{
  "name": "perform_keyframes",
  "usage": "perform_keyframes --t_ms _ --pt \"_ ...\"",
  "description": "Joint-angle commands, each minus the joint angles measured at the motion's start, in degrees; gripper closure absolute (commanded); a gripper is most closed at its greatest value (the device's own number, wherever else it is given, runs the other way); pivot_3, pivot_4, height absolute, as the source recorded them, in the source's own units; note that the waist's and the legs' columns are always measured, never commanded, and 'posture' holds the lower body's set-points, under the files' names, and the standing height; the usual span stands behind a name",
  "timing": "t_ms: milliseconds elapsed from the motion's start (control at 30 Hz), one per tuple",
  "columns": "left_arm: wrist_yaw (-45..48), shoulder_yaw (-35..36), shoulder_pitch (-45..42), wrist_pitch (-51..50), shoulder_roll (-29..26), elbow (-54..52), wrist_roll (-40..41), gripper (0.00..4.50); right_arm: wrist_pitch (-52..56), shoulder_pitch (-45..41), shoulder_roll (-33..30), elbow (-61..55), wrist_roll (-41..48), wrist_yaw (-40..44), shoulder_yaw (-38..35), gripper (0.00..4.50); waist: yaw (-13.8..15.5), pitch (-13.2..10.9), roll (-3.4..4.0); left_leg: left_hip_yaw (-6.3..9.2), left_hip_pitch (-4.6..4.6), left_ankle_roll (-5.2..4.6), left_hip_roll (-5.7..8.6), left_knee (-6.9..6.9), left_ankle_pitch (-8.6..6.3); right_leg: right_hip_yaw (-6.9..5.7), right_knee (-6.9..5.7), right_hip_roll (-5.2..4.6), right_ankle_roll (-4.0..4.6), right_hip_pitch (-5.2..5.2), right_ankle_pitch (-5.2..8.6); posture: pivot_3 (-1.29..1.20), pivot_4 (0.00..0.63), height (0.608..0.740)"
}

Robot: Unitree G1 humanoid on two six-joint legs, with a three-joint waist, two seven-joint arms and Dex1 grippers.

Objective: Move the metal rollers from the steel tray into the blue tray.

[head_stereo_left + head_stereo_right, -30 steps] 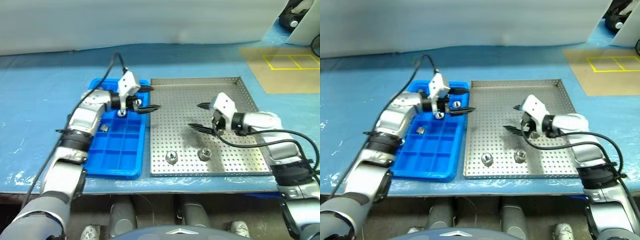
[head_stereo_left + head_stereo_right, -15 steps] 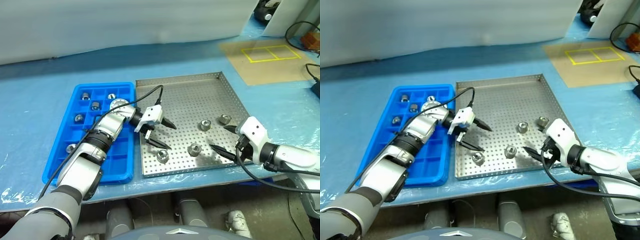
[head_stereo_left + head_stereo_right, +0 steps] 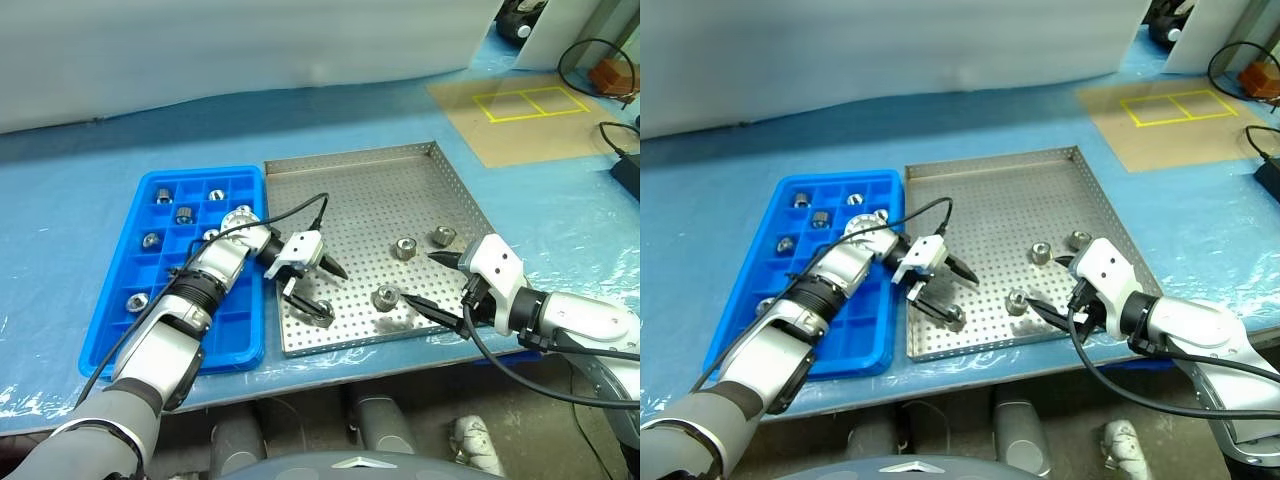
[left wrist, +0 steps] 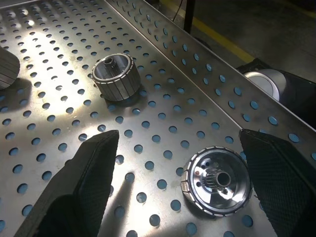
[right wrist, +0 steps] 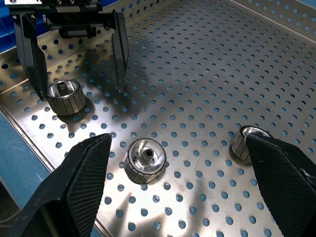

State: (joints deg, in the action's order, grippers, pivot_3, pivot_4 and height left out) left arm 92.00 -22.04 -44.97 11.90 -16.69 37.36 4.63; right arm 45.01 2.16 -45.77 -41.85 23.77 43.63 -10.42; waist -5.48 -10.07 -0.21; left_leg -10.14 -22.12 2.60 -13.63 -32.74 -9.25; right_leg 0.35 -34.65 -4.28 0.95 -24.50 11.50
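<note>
The steel tray [image 3: 370,200] lies at the centre with several metal rollers on its perforated floor. My left gripper [image 3: 322,288] is open low over the tray's near left corner, and one roller [image 4: 217,182] stands between its fingers, closer to one of them. Further rollers stand at the tray's near middle [image 3: 386,297] and to the right [image 3: 405,247], [image 3: 443,237]. My right gripper [image 3: 428,280] is open by the near right edge, just right of the middle roller [image 5: 144,160]. The blue tray [image 3: 200,176] lies left of the steel tray and holds several rollers [image 3: 185,214].
A brown board with yellow tape squares [image 3: 520,105] lies at the back right. Black cables [image 3: 600,60] lie at the far right. A blue sheet [image 3: 60,200] covers the table around both trays.
The camera has shifted. My left gripper has left the blue tray, crossed to the steel tray's near left corner and sunk around a roller. My right gripper has drawn back toward the near edge.
</note>
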Motion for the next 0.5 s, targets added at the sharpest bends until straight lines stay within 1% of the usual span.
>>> perform_keyframes --t_ms 33,67,167,200,367,500 --pt "-1.8 0.4 0.4 0.8 0.5 -2.6 0.0 0.4 -0.4 -0.8 -0.7 -1.0 0.9 0.0 0.7 0.0 0.1 0.0 0.0 0.0 0.0 0.0 0.0 0.0 0.0 0.0 0.0 -0.01 0.0 0.0 0.0 -0.62 0.15 0.74" --pt "-3.3 0.9 0.3 0.8 1.2 -2.4 0.0 0.4 -0.6 -0.7 -0.8 -0.9 0.8 0.0 0.9 0.0 0.1 0.0 0.0 0.0 0.0 0.0 0.01 -0.01 0.0 0.0 0.0 -0.02 -0.01 0.01 0.0 -0.61 0.15 0.74" --pt "-12.7 2.7 -2.4 3.3 5.0 2.2 -1.8 0.4 -0.9 -1.1 -0.9 0.4 0.7 0.1 1.1 0.0 0.3 0.0 0.0 0.01 -0.02 -0.03 0.05 -0.07 -0.02 -0.02 0.01 -0.06 -0.01 0.07 0.0 -0.6 0.15 0.74" --pt "-14.2 3.1 -3.0 3.7 5.9 2.9 -1.9 0.4 -0.9 -1.1 -0.9 0.7 0.7 0.0 0.8 0.0 0.3 0.0 0.0 0.01 -0.04 -0.06 0.06 -0.12 -0.04 -0.02 0.01 -0.09 -0.01 0.08 0.0 -0.61 0.15 0.74" --pt "-14.4 2.7 -4.1 2.6 9.1 3.3 -1.0 0.4 -0.8 0.0 -1.8 1.1 0.8 0.1 -0.9 0.0 0.0 0.0 -0.01 0.01 -0.08 -0.15 0.07 -0.22 -0.1 0.0 0.03 -0.09 -0.11 0.08 0.06 -0.62 0.15 0.74" --pt "-14.7 0.8 -4.2 4.5 11.3 7.0 -3.2 0.4 -0.1 1.3 -2.2 0.0 1.3 -0.5 -2.8 0.0 -0.1 0.0 0.01 0.01 -0.06 -0.15 0.02 -0.17 -0.1 -0.02 0.04 -0.05 -0.19 0.08 0.11 -0.64 0.15 0.74"
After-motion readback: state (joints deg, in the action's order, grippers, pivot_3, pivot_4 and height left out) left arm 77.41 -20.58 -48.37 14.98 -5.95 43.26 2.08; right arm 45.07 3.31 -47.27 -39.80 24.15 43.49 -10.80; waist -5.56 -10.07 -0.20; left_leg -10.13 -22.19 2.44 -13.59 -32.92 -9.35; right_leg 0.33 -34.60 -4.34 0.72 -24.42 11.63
